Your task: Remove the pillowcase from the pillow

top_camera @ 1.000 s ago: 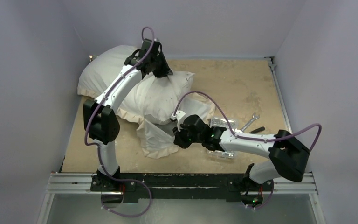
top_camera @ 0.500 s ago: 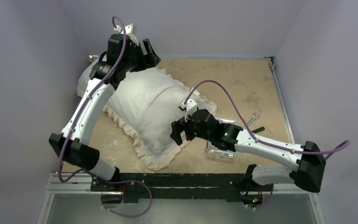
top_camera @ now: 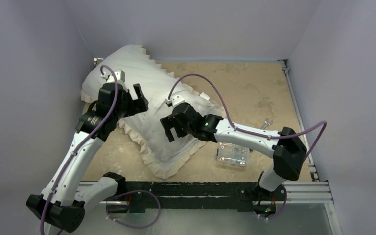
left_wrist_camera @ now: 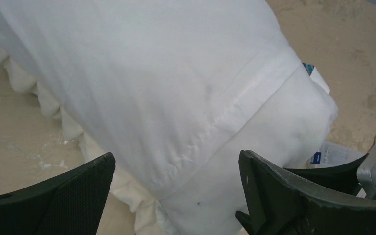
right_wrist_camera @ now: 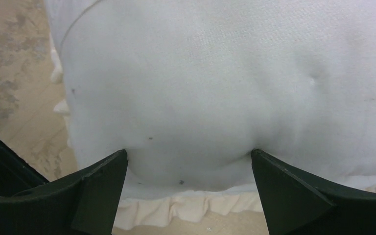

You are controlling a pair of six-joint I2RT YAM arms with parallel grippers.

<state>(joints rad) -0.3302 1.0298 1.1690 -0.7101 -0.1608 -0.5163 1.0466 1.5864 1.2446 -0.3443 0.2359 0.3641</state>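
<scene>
Pillowcase (top_camera: 152, 81), pillow (right_wrist_camera: 200, 122) inside: lies diagonally, far-left corner to near centre. Left gripper (top_camera: 138, 99) and right gripper (top_camera: 169, 130): spread wide, empty, hovering above; right nearer the frilled near end.

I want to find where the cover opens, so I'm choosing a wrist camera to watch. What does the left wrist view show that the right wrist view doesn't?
Left wrist only: the hem of the pillowcase crossing diagonally, what looks like the pillow end poking out past it, a small blue-and-white tag there, and a corner of a clear box. Right wrist only: a small dimple in a plump white expanse. Both: the cream frill, the sandy table, and the left fingers and right fingers spread open, holding nothing.
</scene>
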